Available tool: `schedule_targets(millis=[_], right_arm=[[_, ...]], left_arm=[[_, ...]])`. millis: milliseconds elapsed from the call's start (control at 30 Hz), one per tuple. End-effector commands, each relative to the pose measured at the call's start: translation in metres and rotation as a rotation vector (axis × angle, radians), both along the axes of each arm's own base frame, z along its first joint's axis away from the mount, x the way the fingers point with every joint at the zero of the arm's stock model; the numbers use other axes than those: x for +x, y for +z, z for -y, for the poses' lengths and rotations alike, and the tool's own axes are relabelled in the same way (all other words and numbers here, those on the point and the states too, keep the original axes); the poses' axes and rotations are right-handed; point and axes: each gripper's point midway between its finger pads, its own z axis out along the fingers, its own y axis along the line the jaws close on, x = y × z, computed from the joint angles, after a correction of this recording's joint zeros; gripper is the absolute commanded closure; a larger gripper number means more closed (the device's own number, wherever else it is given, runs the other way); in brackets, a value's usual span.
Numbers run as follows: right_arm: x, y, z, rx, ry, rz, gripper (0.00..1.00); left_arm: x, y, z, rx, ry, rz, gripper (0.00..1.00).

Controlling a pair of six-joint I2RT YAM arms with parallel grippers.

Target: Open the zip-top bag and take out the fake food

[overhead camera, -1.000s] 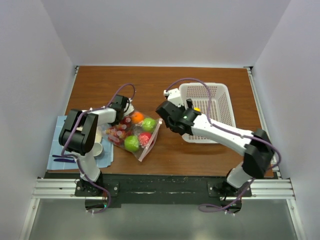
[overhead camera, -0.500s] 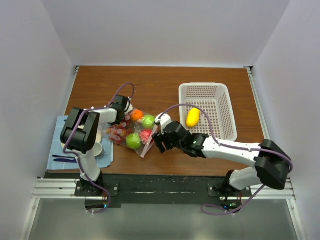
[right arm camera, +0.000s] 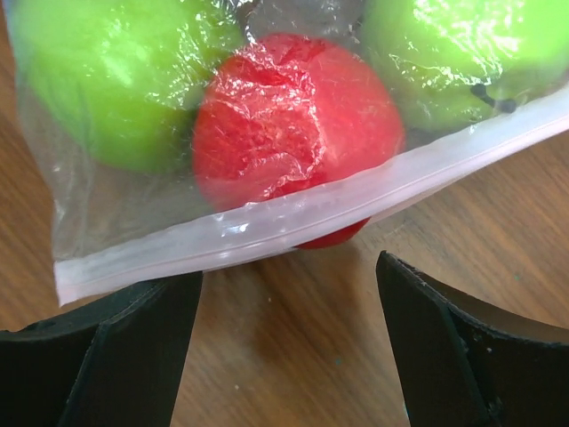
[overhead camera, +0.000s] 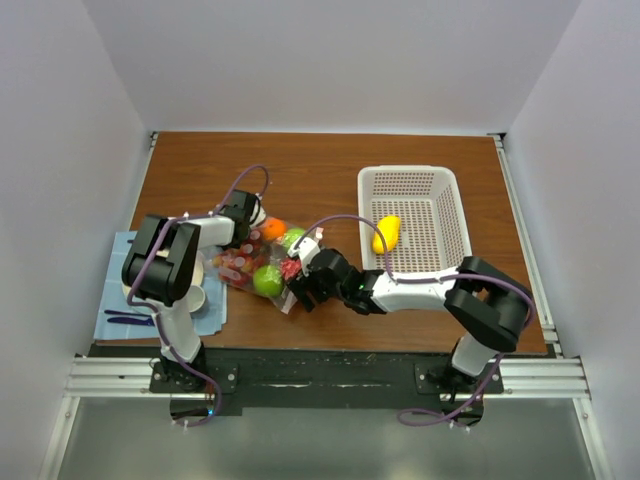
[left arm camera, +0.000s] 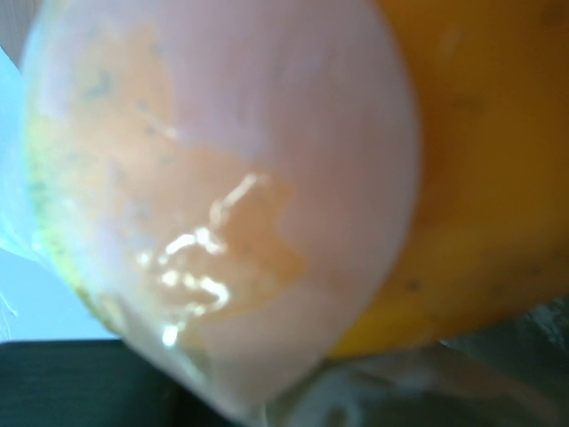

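**Step in hand: taking the bag mouth with the right arm.**

The zip-top bag (overhead camera: 240,268) lies on the desk (overhead camera: 330,170) left of centre, with its zip strip (right arm camera: 356,196) turned toward the right claw (right arm camera: 286,271). The right claw is released. Its two fingers stand spread just short of the strip, touching neither plastic nor fruit.

Behind the strip sit a red apple (right arm camera: 293,124) and two green apples (right arm camera: 107,80), one on each side. A sliver of red shows below the strip, so the mouth may be partly open there; this cannot be confirmed.

The left claw (overhead camera: 243,222) is at the bag's far edge beside the orange (overhead camera: 273,229). Its wrist view is filled by fruit behind film, so whether it is clenched cannot be told.

Recommended procedure:
1. Advance low along the desk until the strip lies between the fingers.
2. Close on the strip only, clear of the apple.
3. Take a single lip if possible, since pinching both lips would likely hold the mouth shut.

One yellow piece (overhead camera: 386,233) lies in the white mesh basket (overhead camera: 445,200).
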Motion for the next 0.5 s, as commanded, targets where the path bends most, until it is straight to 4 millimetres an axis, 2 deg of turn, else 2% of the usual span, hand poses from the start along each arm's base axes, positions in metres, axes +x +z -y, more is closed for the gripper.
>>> schedule_targets(millis=[0, 233, 467], right_arm=[[0.020, 0.037, -0.027, 0.119, 0.002, 0.107, 0.15], [0.026, 0.049, -0.055, 0.166, 0.034, 0.165, 0.12], [0.034, 0.026, -0.065, 0.119, 0.034, 0.165, 0.13]], left_arm=[[-0.059, -0.059, -0.011, -0.012, -0.011, -0.312, 1.00], [-0.063, -0.064, -0.005, -0.015, -0.028, -0.335, 1.00], [-0.071, -0.065, 0.003, -0.030, -0.053, -0.357, 1.00]])
